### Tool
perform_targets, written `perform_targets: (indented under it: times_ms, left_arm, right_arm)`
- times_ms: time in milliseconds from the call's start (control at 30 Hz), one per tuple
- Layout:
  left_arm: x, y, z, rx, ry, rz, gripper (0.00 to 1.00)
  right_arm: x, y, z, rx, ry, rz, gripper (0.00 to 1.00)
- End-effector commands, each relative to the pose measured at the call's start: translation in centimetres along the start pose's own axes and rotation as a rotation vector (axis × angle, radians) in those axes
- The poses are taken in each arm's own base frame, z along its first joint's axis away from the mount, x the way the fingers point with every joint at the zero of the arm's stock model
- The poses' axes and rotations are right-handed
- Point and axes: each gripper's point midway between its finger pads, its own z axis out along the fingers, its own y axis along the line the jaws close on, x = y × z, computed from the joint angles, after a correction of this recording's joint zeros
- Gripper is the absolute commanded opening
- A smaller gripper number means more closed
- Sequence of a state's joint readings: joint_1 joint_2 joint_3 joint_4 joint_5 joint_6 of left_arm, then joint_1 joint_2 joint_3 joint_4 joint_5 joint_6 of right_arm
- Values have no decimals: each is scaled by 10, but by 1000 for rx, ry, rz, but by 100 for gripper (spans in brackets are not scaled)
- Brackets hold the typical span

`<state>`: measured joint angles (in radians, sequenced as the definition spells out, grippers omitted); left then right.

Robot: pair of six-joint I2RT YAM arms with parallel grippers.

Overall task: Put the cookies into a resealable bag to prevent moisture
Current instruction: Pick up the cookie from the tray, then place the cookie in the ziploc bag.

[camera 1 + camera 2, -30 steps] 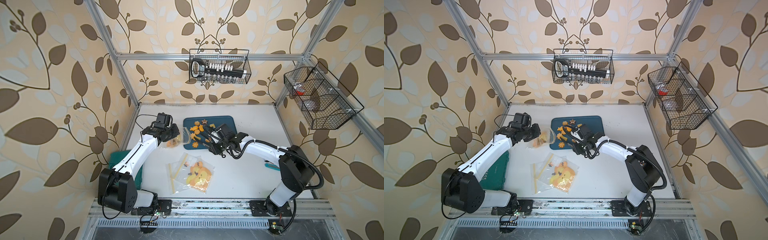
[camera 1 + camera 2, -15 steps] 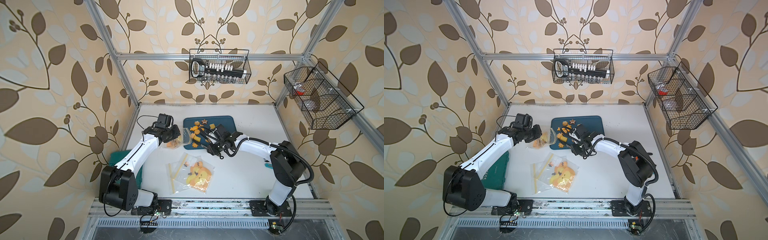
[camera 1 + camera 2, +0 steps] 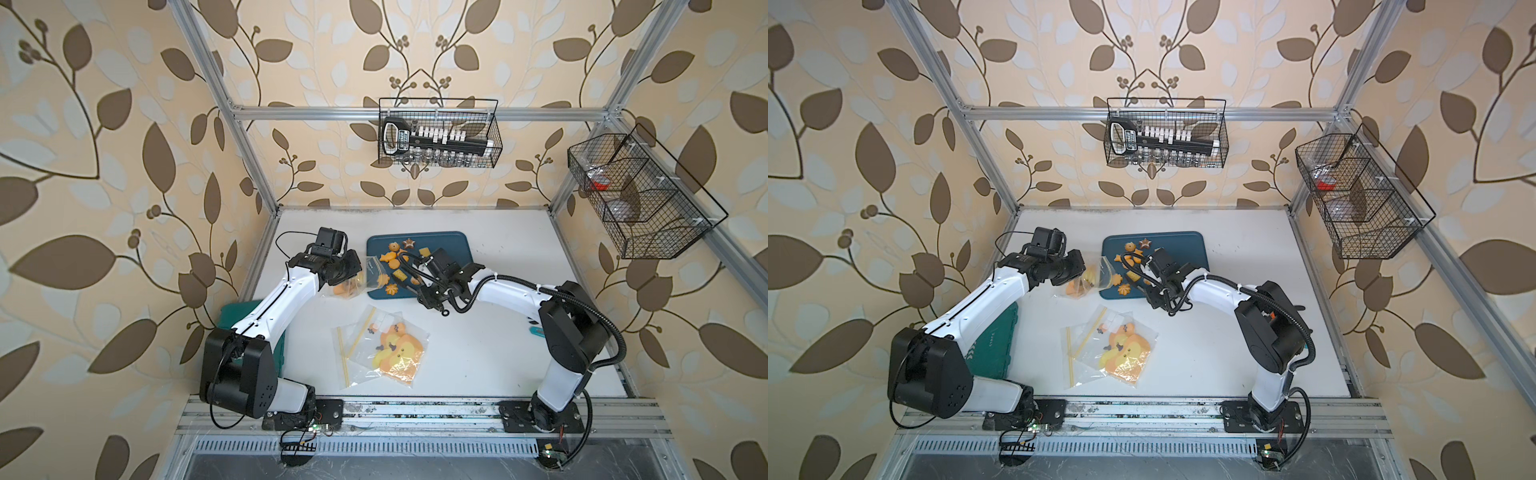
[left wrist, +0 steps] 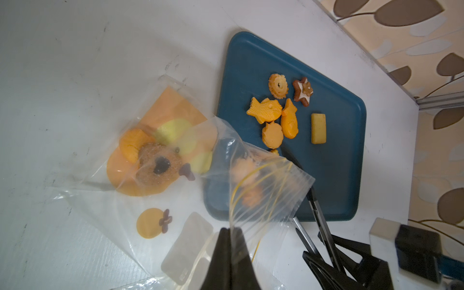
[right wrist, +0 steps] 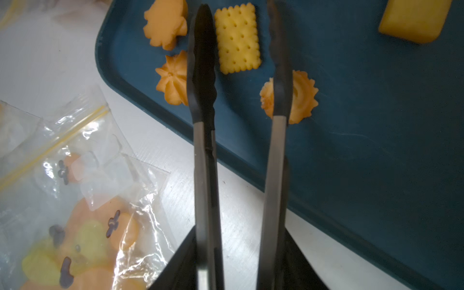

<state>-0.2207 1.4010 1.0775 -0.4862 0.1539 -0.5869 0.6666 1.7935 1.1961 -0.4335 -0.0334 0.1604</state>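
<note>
Several cookies (image 3: 390, 257) (image 4: 266, 110) lie on a dark blue tray (image 3: 440, 249) (image 4: 334, 160). My left gripper (image 4: 230, 229) (image 3: 353, 270) is shut on the mouth edge of a clear resealable bag (image 4: 271, 190) (image 3: 365, 276), which lies beside the tray's left end. Two cookies (image 4: 157, 164) show inside the bag. My right gripper (image 5: 241, 251) (image 3: 432, 286) is shut on black-tipped metal tongs (image 5: 203, 75) (image 3: 409, 270). The tong arms stand apart on either side of a rectangular cracker (image 5: 237, 37) on the tray (image 5: 351, 125).
Spare printed bags (image 3: 382, 349) (image 5: 75, 200) lie at the front middle of the white table. A green box (image 3: 232, 320) sits under my left arm. Wire baskets hang on the back wall (image 3: 438, 133) and the right wall (image 3: 640, 199).
My right arm has shifted a little to the left with the tongs over the tray's near edge. The left gripper has kept its hold on the bag in the same place.
</note>
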Motion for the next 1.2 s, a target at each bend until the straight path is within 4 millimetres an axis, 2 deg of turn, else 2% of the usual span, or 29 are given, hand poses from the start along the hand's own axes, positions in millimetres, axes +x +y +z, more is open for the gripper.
perform_targets:
  times_ms: [0,233,400,633,700,833,967,1067,1167]
  left_arm:
    - [-4,-1,1,18,-4,1,0]
    - [-4,-1,1,18,-5,2,0]
    - [-3,0,4,12,6,6,0]
    - [-2,-6,7,37,24,15,0]
    - [2,-4,18,33,58,12,0]
    - [4,-8,24,49,84,20,0]
    - [5,-9,29,54,102,18,0]
    - [5,-11,31,60,107,18,0]
    - [5,-12,31,68,110,19,0]
  right_arm:
    - [-4,1,-7,-8,-19,-13,50]
    - [-5,-2,0,11,-11,-18,51]
    - [-6,-2,0,12,-13,-17,38]
    - [-19,-8,-31,48,-136,1,31]
    - [-23,-11,-43,61,-184,9,29]
    - [-27,-11,-63,60,-255,13,27]
    - [-34,8,-83,-9,-321,-30,27]
    - [-34,45,-94,-130,-353,-119,27]
    - [-34,71,-98,-221,-352,-181,27]
